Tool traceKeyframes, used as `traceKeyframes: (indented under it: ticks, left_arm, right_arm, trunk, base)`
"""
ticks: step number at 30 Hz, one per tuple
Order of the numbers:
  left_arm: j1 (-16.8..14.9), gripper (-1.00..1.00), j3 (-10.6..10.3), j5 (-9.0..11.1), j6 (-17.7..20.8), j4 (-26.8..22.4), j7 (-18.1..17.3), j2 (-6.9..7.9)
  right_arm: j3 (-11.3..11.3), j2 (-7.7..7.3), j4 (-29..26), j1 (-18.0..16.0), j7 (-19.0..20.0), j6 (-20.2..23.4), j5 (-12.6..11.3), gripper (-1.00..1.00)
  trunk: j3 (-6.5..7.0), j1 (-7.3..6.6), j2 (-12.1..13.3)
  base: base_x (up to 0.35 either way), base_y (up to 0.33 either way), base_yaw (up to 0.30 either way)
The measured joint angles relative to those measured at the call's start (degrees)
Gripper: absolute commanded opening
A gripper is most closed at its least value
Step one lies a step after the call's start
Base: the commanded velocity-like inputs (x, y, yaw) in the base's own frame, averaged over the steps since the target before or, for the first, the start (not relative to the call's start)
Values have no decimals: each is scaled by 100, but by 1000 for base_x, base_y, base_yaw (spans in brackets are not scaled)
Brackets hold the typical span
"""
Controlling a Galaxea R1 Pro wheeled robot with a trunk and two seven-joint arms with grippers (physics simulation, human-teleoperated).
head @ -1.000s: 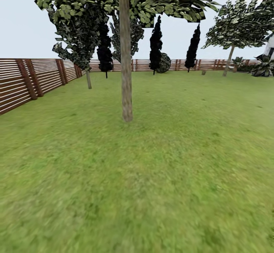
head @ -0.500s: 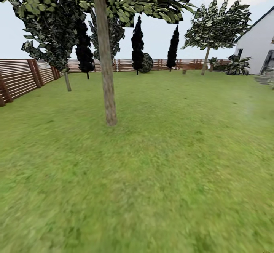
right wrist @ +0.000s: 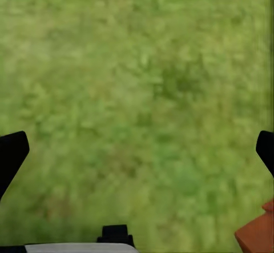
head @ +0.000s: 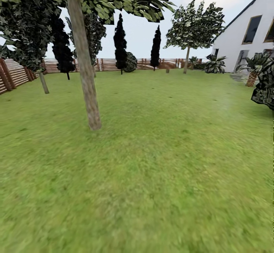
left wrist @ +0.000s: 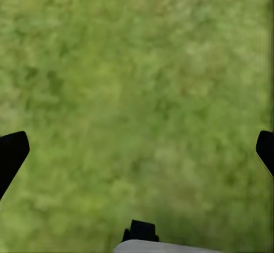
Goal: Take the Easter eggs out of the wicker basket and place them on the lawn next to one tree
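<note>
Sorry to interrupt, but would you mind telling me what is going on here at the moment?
The robot is out on the lawn in a garden, with nothing in hand. The left gripper and right gripper both hang open over bare grass. Ahead to the left stands a tree with a pale trunk; a fence runs along the back and a white house stands at the right. No eggs or basket can be seen just now.

Slat fence (head: pixel 114 64), white house (head: pixel 243 36), dark cypresses (head: pixel 120 43), pale sky (head: pixel 144 36)
</note>
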Motion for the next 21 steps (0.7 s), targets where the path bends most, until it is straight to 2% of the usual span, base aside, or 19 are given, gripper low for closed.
traceKeyframes:
  ticks: [21]
  left_arm:
    - [0, 100, -1, 0, 7, 3, 0, 17]
  right_arm:
    - [5, 20, 24, -1, 2, 27, 7, 100]
  trunk:
    - [-19, 0, 0]
  base:
    - [339, 0, -8]
